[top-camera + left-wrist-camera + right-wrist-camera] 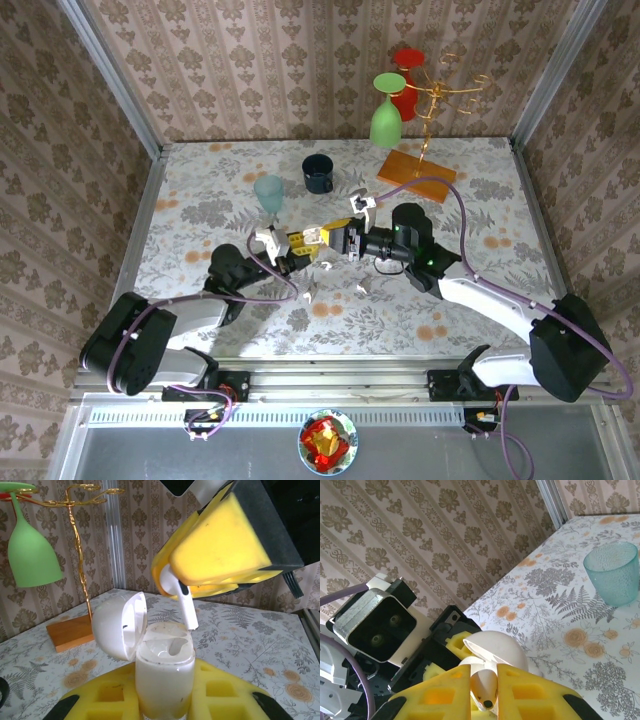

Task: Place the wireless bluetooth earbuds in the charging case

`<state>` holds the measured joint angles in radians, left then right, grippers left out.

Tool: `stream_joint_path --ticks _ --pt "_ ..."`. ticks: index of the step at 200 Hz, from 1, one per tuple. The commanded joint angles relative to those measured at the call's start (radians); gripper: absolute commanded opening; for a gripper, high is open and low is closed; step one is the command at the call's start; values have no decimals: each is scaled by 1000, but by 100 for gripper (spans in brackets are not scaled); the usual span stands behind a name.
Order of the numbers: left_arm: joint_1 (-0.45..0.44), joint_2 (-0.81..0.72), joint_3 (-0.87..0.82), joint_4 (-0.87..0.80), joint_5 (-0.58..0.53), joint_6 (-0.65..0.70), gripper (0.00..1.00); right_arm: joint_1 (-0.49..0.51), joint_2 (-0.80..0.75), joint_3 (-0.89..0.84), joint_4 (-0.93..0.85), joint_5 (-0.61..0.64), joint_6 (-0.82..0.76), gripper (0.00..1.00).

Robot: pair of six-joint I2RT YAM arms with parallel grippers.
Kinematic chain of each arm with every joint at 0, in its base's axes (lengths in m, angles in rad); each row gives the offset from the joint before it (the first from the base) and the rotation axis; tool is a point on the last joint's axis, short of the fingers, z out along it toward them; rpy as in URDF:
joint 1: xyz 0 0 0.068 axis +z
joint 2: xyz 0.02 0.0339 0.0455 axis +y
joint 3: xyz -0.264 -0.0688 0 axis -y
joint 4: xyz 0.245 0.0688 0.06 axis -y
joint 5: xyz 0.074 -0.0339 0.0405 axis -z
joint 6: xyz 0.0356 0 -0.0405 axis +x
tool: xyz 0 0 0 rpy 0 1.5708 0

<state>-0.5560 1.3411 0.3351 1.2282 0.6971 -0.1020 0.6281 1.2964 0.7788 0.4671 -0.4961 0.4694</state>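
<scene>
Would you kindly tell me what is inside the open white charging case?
The white plastic charging case shows moulded wells that look empty; their depths are hidden by the rim. The glossy white earbud, pinched in the right hand, hangs above it.

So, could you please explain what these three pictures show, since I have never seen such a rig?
A robotic left arm and right arm are bolted at the near edge of a flowered table. The top picture looks down from above and behind them; the other two come from a camera on each wrist. The left hand grips an open white charging case, its lid tipped back. The right hand pinches a white earbud close above the case's opening, stem pointing down. On the table stand a teal cup and a dark cup; at the back, a gold rack on a wooden base holds a green glass and a red glass.
</scene>
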Motion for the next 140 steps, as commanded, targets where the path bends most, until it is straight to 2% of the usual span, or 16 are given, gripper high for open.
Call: stream_joint_path --ticks 1,86,119,140 --pt "-5 6 25 45 26 -15 6 8 10 26 43 -13 -3 18" --pt "-12 2 33 48 19 -27 6 10 46 10 58 5 -26 18" --pt "-13 3 36 49 -5 -39 6 12 61 10 49 -13 -31 20" --pt "-13 1 38 50 -15 -44 6 10 50 4 23 20 -45 23"
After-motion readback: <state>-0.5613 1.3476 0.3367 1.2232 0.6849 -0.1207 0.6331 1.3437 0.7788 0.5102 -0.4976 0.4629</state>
